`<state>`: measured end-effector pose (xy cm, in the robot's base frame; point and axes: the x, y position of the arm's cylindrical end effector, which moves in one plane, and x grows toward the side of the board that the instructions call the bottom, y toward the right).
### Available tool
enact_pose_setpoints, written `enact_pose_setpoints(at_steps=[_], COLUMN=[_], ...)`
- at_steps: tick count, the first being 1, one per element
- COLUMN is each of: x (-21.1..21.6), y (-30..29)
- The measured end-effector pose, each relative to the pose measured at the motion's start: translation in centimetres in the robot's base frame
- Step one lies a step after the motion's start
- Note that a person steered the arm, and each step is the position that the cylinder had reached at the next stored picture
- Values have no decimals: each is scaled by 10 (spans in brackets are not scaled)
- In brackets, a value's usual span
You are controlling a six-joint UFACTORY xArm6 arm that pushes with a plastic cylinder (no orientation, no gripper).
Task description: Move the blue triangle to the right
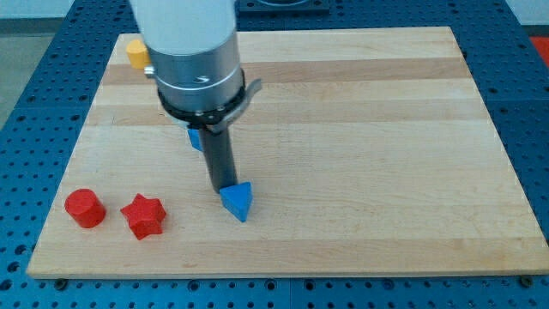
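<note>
The blue triangle (238,202) lies on the wooden board (360,146), left of the middle and toward the view's bottom. My tip (221,188) stands right at the triangle's upper left edge, touching or nearly touching it. The dark rod rises from there into the arm's grey cylinder at the view's top.
Another blue block (196,137) shows partly behind the rod. A red cylinder (85,208) and a red star (142,215) sit at the bottom left. A yellow block (135,52) sits at the top left, partly hidden by the arm.
</note>
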<state>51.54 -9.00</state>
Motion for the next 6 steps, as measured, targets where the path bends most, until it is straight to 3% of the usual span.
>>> enact_pose_setpoints(at_steps=[1, 2, 3, 5, 6], x=[1, 12, 36, 36, 36], y=[-35, -23, 39, 157, 111])
